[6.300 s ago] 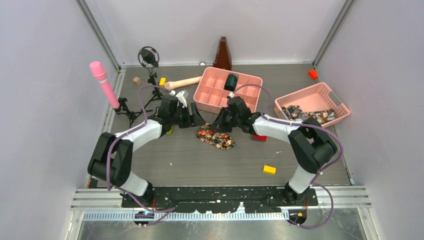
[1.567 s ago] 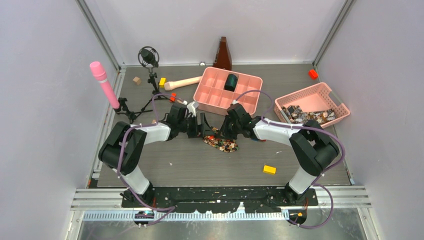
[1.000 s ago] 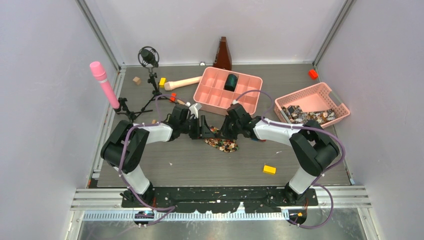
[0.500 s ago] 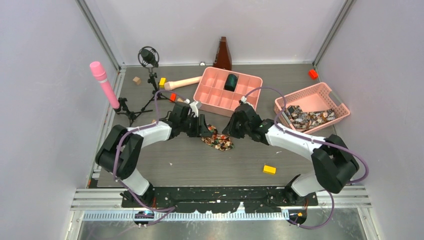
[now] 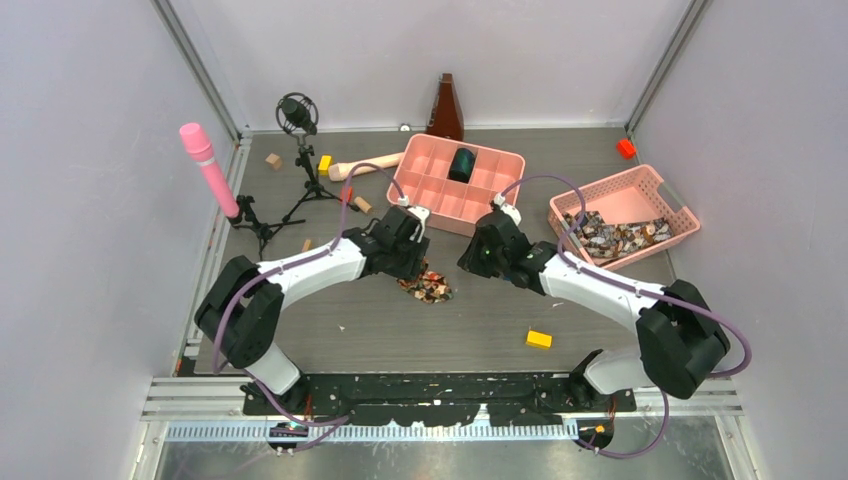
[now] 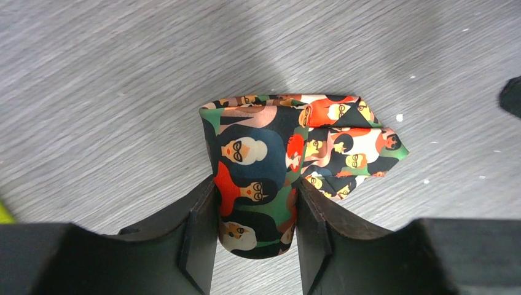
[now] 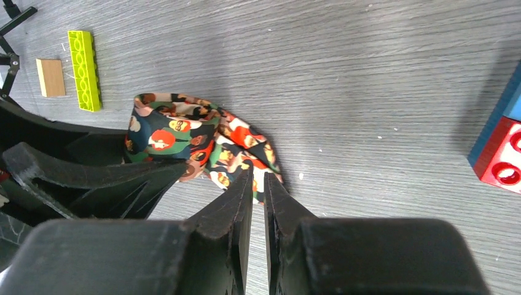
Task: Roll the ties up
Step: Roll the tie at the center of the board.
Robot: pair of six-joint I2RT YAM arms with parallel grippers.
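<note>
A tie (image 5: 428, 288) printed with small faces in red, orange, white and green lies bunched at the table's middle. My left gripper (image 5: 410, 264) is closing on its rolled part (image 6: 255, 184), and a loose pointed end (image 6: 350, 150) spreads on the table to the right. My right gripper (image 5: 480, 256) is shut and empty, just right of the tie. In the right wrist view its tips (image 7: 258, 177) hover above the tie's edge (image 7: 184, 138). Several more ties (image 5: 615, 235) lie in the pink basket (image 5: 650, 180).
A pink compartment tray (image 5: 440, 190) behind the grippers holds a dark roll (image 5: 462, 163). A yellow block (image 5: 539, 339), a red block (image 5: 626, 148), a red-blue brick (image 7: 501, 153), a lime brick (image 7: 84, 70), a microphone tripod (image 5: 298, 115) and a pink cylinder (image 5: 208, 170) stand around.
My left gripper moved right over the tie and is closing on its rolled part. My right gripper let go and drew back to the right. The tie is now more compact.
</note>
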